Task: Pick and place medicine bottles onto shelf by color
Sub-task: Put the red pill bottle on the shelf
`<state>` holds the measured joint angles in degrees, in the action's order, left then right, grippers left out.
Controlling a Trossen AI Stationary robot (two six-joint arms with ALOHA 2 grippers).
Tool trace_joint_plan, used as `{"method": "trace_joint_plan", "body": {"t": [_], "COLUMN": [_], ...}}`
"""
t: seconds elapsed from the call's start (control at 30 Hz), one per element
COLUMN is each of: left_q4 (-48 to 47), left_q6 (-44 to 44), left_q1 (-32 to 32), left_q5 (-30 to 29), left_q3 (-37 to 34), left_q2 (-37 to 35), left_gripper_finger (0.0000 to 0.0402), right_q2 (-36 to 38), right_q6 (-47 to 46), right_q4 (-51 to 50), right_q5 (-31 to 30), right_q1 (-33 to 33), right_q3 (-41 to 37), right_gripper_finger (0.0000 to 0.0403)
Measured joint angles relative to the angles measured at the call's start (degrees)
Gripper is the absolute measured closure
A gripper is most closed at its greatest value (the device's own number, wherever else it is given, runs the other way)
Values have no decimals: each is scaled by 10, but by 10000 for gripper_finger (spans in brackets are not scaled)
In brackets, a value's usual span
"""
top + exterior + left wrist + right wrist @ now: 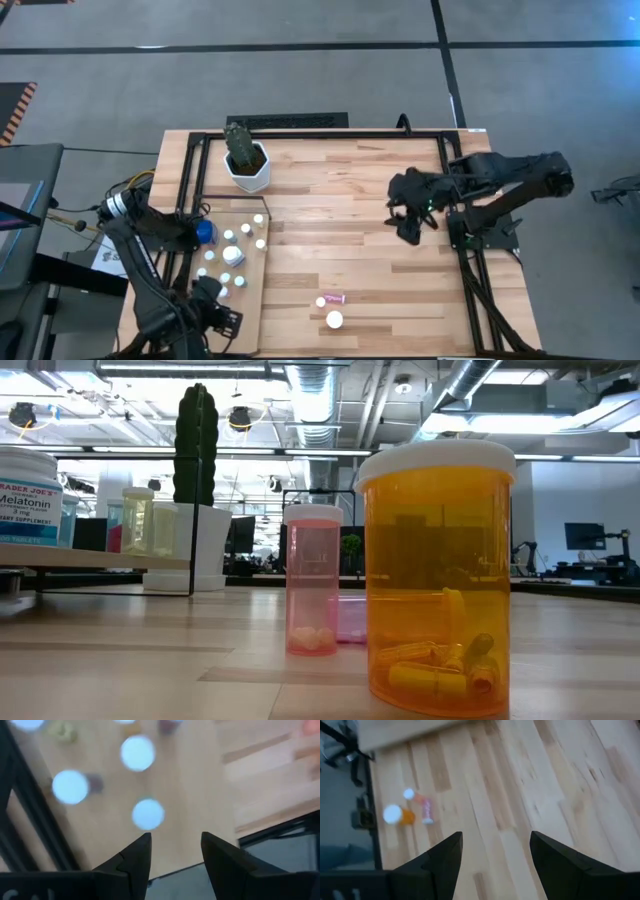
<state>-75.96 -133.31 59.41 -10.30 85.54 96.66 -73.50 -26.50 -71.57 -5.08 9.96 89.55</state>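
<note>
While most bottles (pixel 231 256) are set on the shelf (pixel 252 300), three (pixel 334 320) are left; left gripper (pixel 172 851) and right gripper (pixel 496 851) are held open, empty.

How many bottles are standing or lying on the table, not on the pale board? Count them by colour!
Pink: 2, the standing pink bottle and the lying pink bottle.
Orange: 1, the orange bottle.
Total: 3.

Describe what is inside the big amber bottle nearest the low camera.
The amber bottle holds several yellow capsules heaped at its bottom; above them it looks empty. Its white cap hides the very top.
</note>
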Motion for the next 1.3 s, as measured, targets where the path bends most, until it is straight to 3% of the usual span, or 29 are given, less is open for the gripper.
{"method": "trace_joint_plan", "body": {"t": [0.23,0.57,0.93,1.3], "left_q4": [-23,-21,-5,2], "left_q6": [35,245,498,542], "left_q1": [-29,-106,-145,-144], "left_q5": [-111,-240,-266,-255], "left_q3": [66,160,218,218], "left_q2": [0,0,0,0], "left_gripper_finger": [244,244,244,244], "right_q2": [-6,-100,-248,-357], "right_q6": [-63,-106,-196,-161], "right_q4": [140,191,305,471], "right_q5": [-41,-92,-113,-113], "right_q1": [77,152,204,192], "right_q3": [-54,-93,-93,-93], "right_gripper_finger": [148,148,148,148]}}
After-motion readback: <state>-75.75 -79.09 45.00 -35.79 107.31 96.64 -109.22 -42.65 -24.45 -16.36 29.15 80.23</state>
